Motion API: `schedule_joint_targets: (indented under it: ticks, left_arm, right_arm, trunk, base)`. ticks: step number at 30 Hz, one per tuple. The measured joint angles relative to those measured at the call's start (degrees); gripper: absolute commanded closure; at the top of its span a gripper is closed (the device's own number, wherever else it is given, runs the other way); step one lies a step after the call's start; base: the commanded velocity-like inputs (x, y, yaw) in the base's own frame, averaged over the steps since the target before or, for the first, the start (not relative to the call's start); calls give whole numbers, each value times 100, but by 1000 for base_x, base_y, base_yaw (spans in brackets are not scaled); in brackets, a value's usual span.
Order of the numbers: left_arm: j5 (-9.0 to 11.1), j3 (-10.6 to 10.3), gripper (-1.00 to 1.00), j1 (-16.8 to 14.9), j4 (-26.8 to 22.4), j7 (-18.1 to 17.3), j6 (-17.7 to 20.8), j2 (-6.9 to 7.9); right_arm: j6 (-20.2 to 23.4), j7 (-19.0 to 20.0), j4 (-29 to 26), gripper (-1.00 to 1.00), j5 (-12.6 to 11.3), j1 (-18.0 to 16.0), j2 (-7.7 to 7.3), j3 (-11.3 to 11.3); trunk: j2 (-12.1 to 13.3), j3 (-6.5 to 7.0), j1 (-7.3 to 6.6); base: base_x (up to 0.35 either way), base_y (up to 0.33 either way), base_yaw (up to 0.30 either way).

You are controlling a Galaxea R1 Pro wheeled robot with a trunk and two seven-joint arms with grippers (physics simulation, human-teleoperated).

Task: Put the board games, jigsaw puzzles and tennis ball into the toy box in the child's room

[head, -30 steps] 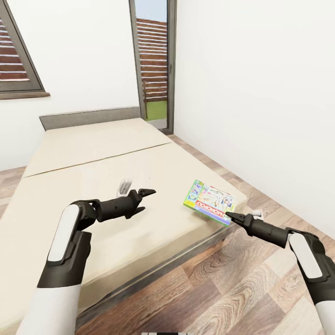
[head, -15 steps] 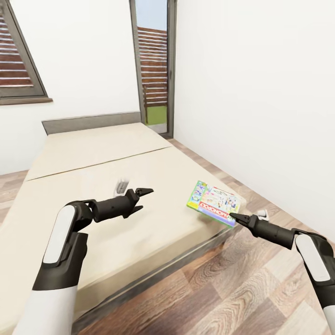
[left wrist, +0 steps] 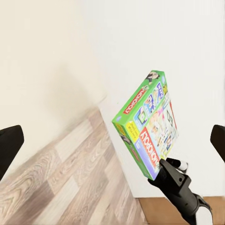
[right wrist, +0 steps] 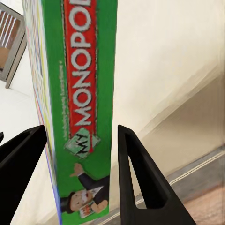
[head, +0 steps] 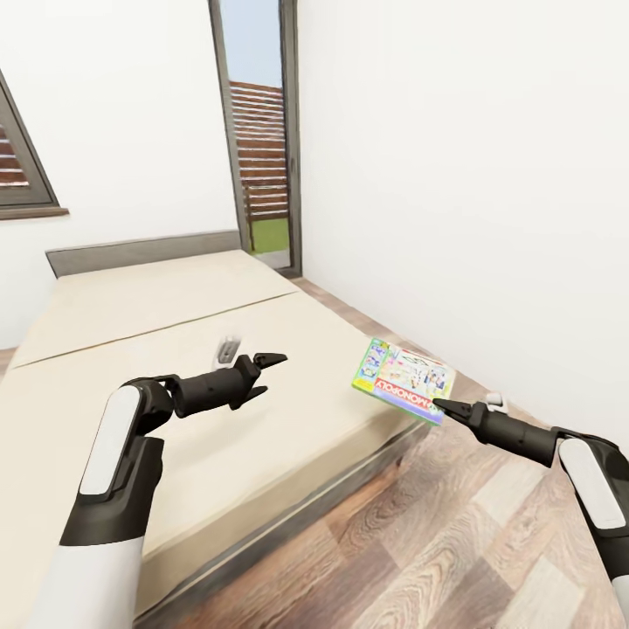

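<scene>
The Monopoly board game [head: 404,382] is a flat white and green box with a red banner. It hangs tilted in the air at the near right corner of the bed [head: 175,297], with my right gripper [head: 441,407] shut on its lower edge. In the right wrist view the box [right wrist: 79,93] stands edge-on between the two black fingers [right wrist: 136,173]. My left gripper [head: 265,363] is open over the beige mattress, a little left of the box. The left wrist view shows the box [left wrist: 147,124] against the white wall with the right gripper [left wrist: 171,176] under it.
A small grey blurred part of my left arm shows at the wrist, just behind the gripper. The white wall [head: 480,218] runs close along the right. Wood-plank floor [head: 393,542] lies between bed and wall. A tall dark-framed window [head: 258,157] stands past the headboard.
The head view has swung to the right. My right gripper has lifted the Monopoly box off the bed corner, out over the edge. The left arm has hardly moved.
</scene>
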Motion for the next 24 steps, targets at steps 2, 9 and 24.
schedule_joint_targets:
  ticks: [2,9,24]
  left_arm:
    - [-2,1,-100,0,0,3,-1,1]
    - [-37,2,-100,6,22,19,-2,9]
    - [-72,-1,-100,9,43,32,-2,12]
  right_arm:
    - [3,0,-11,100,2,1,-1,0]
    - [12,0,-128,100,6,9,-5,0]
    - [23,-2,-369,100,23,60,-32,0]
  trunk:
    - [3,44,-5]
    - [12,200,-23]
    - [264,507,-177]
  base:
    - [0,0,-269]
    - [0,0,-275]
    - [0,0,-280]
